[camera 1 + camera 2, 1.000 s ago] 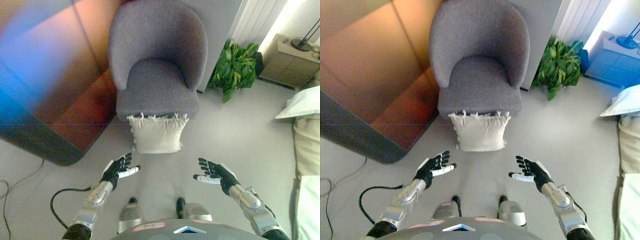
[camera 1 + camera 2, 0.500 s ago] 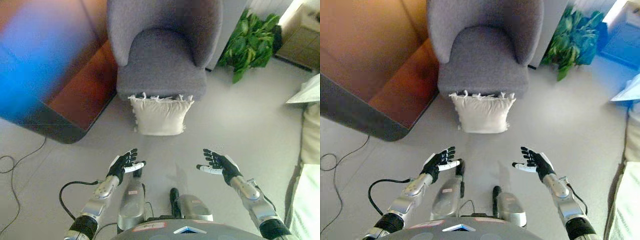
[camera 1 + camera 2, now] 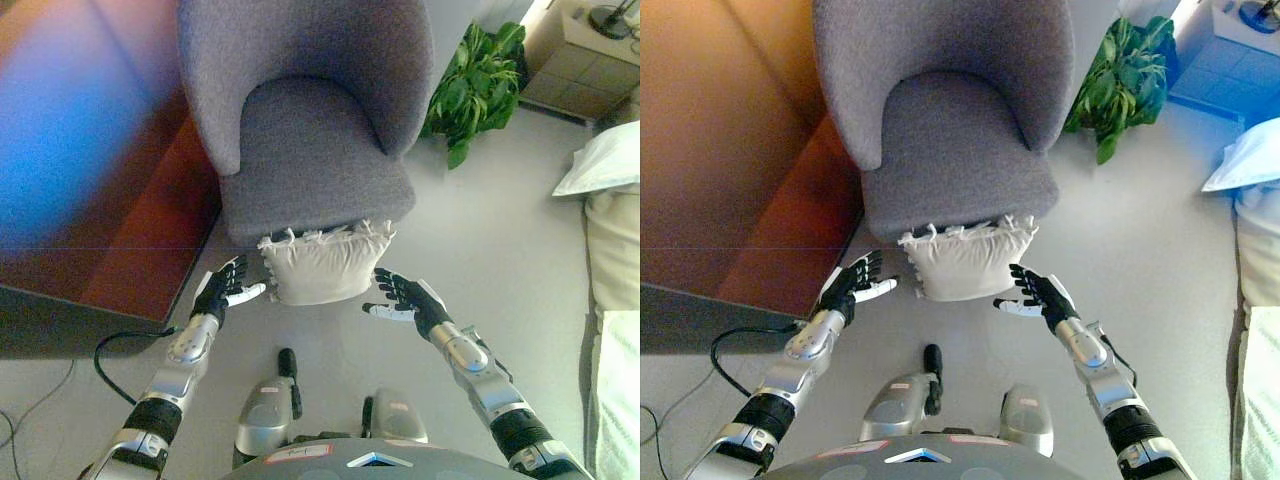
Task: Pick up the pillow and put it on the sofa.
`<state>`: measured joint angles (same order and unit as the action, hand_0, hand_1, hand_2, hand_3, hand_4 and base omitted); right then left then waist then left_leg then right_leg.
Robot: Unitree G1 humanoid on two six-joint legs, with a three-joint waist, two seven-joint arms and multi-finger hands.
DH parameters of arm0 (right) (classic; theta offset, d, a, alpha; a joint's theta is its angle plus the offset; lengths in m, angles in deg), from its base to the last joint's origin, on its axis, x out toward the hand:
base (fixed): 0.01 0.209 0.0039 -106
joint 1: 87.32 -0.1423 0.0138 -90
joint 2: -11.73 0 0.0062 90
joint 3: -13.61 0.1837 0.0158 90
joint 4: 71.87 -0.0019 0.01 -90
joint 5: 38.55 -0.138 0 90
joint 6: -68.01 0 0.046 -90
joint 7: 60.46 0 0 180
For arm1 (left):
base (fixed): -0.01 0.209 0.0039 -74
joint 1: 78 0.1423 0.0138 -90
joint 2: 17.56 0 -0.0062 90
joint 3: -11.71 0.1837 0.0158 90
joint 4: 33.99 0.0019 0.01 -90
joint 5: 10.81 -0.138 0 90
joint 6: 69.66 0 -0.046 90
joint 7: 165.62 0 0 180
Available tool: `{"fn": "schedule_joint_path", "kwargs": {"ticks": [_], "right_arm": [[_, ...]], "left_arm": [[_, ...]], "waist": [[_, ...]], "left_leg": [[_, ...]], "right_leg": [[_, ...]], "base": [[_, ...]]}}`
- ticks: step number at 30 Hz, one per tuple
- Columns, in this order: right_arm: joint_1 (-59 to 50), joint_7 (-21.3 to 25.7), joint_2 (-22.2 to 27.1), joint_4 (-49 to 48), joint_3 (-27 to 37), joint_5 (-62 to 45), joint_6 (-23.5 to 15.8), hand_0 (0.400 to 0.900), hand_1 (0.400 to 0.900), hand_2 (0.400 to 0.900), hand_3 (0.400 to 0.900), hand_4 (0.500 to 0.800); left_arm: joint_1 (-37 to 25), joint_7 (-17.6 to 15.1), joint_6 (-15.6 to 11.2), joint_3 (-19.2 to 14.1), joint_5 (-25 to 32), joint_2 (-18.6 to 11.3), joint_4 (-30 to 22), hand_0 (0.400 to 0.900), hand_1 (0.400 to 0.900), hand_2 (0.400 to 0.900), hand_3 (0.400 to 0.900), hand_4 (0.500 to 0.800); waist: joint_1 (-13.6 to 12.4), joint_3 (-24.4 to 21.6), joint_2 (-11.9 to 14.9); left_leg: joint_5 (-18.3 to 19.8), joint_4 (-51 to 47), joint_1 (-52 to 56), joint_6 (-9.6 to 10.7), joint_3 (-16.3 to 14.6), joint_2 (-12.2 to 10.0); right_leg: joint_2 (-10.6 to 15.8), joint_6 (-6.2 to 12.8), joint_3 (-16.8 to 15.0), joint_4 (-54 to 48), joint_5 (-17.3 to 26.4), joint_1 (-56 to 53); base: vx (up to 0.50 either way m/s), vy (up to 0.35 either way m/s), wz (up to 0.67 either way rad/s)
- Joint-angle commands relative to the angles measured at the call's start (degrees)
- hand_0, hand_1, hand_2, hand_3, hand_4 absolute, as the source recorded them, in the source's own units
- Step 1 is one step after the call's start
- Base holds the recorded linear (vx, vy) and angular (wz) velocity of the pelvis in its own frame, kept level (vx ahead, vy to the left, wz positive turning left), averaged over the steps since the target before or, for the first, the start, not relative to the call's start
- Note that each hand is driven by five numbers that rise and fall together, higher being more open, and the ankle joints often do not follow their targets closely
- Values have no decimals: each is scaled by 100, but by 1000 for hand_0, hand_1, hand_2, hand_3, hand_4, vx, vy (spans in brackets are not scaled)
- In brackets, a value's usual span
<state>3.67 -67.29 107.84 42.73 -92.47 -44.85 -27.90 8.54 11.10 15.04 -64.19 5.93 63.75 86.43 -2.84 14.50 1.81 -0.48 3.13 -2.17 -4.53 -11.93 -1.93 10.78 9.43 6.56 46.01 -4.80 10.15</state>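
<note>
A cream pillow [image 3: 322, 266] with fringed edges stands on the floor, leaning against the front of a grey armchair [image 3: 312, 150]. My left hand [image 3: 222, 289] is open just left of the pillow, palm turned toward it. My right hand [image 3: 404, 297] is open just right of the pillow's lower corner. Neither hand touches the pillow. The same scene shows in the right eye view, with the pillow [image 3: 965, 262] between my left hand [image 3: 851, 283] and my right hand [image 3: 1038, 294].
A dark wooden panel [image 3: 90, 170] lies to the left of the armchair. A green plant [image 3: 472, 85] stands at the back right, with a small cabinet [image 3: 580, 60] beyond it. White bedding [image 3: 612, 200] lies along the right edge.
The camera has moved forward toward the armchair. Both hands now sit close beside the pillow's two sides, where before they were well short of it.
</note>
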Motion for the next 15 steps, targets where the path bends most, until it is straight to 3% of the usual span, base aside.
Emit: {"fn": "schedule_joint_path", "kwargs": {"ticks": [1,3,5,6,8,10,12,15], "right_arm": [[-182,228,372,-481,186,92,-338,900,900,900,900,800],[-281,412,500,-563,231,405,-355,900,900,900,900,800],[-416,603,648,-588,273,700,-373,900,900,900,900,800],[-475,668,712,-586,292,860,-339,900,900,900,900,800],[-526,773,830,-717,404,1164,-292,900,900,900,900,800],[-622,854,817,-535,375,1264,-303,900,900,900,900,800],[-714,937,875,-524,389,1279,-303,900,900,900,900,800],[-837,1167,1079,-562,506,1364,-294,900,900,900,900,800]], "left_arm": [[-16,-10,-375,72,227,40,-464,900,900,900,900,800],[-113,15,-386,153,224,55,-388,900,900,900,900,800],[-223,30,-418,197,222,10,-342,900,900,900,900,800],[-234,36,-419,198,242,-14,-366,900,900,900,900,800],[-213,34,-405,148,302,-102,-483,900,900,900,900,800],[-211,51,-387,201,331,-92,-475,900,900,900,900,800],[-228,0,-389,297,370,-61,-493,900,900,900,900,800],[-502,116,-363,650,439,50,-562,900,900,900,900,800]], "waist": [[229,64,-146],[272,146,-102],[326,205,7],[354,216,37],[386,242,75],[317,246,151],[374,283,109],[513,493,13]], "left_leg": [[-203,-265,-126,237,819,94],[14,-201,6,432,1009,6],[287,-116,133,687,1252,-114],[377,-128,251,770,1335,-206],[513,-133,432,934,1510,-440],[602,-54,374,1030,1616,-554],[529,-60,378,1142,1787,-870],[245,147,-246,1185,1690,-1121]], "right_leg": [[163,-141,650,-1751,524,-13],[547,-52,617,-2907,757,88],[919,217,391,-4260,1414,151],[1059,359,276,-4572,1755,214],[1159,524,40,-4641,2025,349],[1180,550,309,-4369,1838,318],[995,471,388,-3952,1614,475],[977,330,782,-3441,1208,525]], "base": [[349,-198,51],[370,-320,58],[427,-421,81],[431,-404,91],[375,-385,86],[200,-371,70],[179,-442,98],[13,-351,131]]}}
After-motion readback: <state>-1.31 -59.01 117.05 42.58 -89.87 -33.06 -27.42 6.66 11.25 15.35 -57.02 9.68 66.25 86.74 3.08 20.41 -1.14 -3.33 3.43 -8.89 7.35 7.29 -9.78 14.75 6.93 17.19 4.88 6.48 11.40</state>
